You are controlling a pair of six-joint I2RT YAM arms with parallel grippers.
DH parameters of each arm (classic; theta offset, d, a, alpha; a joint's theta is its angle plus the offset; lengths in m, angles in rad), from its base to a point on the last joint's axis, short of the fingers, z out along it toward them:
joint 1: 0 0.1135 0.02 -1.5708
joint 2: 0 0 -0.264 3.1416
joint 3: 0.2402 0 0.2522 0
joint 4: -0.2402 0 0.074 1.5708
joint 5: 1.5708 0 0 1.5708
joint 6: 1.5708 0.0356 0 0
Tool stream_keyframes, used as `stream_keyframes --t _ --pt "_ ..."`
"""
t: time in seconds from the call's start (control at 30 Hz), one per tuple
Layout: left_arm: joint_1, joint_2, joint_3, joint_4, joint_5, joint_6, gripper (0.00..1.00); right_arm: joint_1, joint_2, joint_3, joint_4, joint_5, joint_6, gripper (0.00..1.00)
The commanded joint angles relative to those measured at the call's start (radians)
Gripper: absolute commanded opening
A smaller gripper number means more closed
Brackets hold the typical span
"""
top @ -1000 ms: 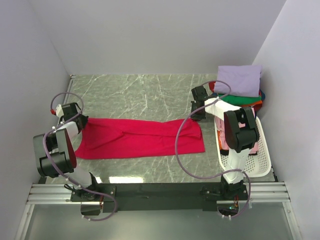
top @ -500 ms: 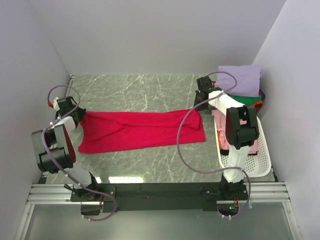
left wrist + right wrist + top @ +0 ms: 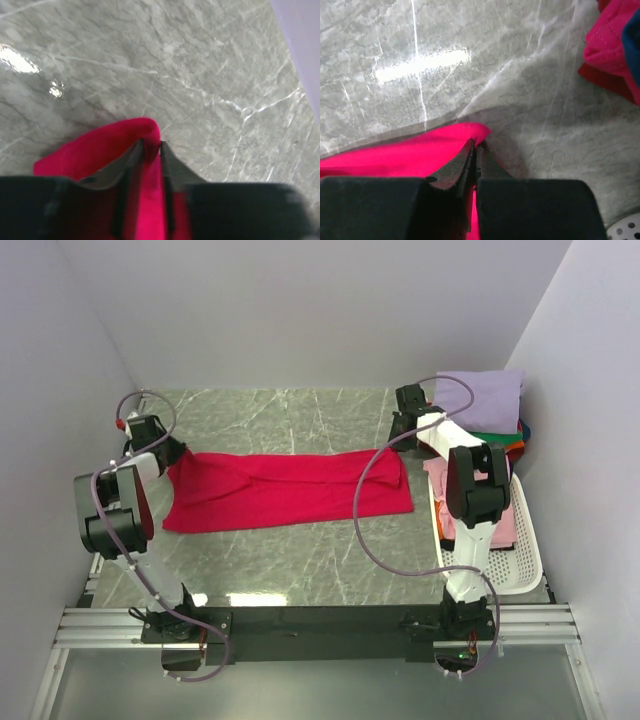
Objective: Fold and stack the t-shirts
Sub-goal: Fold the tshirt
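The crimson t-shirt (image 3: 280, 490) lies in a long folded band across the marble table. My left gripper (image 3: 168, 452) is at its far left corner. In the left wrist view that gripper (image 3: 150, 146) has its jaws slightly parted, with a fold of the red cloth (image 3: 100, 150) still lying between them. My right gripper (image 3: 402, 432) is at the shirt's far right corner; in the right wrist view it (image 3: 476, 144) is shut on the red hem (image 3: 395, 150). A lavender t-shirt (image 3: 480, 400) tops a folded stack over a green one (image 3: 490, 438) at the back right.
A white perforated basket (image 3: 525, 550) stands along the right wall with a pink shirt (image 3: 505, 525) in it; its corner (image 3: 627, 227) shows in the right wrist view, near more pink and blue cloth (image 3: 610, 35). White walls close in on three sides.
Both grippers moved toward the far wall, dragging the red shirt's far edge with them. The left jaws, shut before, have parted a little.
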State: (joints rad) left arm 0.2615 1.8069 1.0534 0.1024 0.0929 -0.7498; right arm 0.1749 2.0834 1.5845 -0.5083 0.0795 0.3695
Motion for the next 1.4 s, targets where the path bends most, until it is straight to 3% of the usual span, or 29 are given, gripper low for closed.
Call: stream_keyframes --t 0.0,0.03,0.13,0.3,0.33,0.47,0.83,1.37 --pt "-0.016 -0.055 0.013 -0.017 -0.062 0.030 0.27 -0.012 -0.048 0.023 0.025 -0.030 -0.014 0.07" --pt "-0.027 -0.075 0.001 -0.021 -0.090 0.032 0.33 -0.014 -0.062 0.000 0.043 -0.062 -0.026 0.20" --pt "-0.088 -0.167 -0.049 -0.029 -0.177 0.038 0.46 -0.009 -0.137 -0.058 0.079 -0.130 -0.050 0.42" --pt "-0.177 -0.305 -0.122 -0.075 -0.334 0.001 0.62 0.015 -0.258 -0.132 0.079 -0.153 -0.087 0.55" --pt "-0.201 -0.323 -0.136 -0.078 -0.347 0.000 0.69 0.018 -0.275 -0.165 0.076 -0.152 -0.093 0.56" --pt "-0.272 -0.399 -0.188 -0.087 -0.378 0.010 0.70 0.040 -0.371 -0.277 0.091 -0.149 -0.089 0.57" --pt "-0.418 -0.331 -0.239 -0.090 -0.309 0.141 0.70 0.106 -0.424 -0.431 0.077 -0.081 -0.063 0.58" --pt "-0.462 -0.146 -0.138 -0.153 -0.285 0.175 0.67 0.121 -0.427 -0.472 0.080 -0.038 -0.060 0.58"
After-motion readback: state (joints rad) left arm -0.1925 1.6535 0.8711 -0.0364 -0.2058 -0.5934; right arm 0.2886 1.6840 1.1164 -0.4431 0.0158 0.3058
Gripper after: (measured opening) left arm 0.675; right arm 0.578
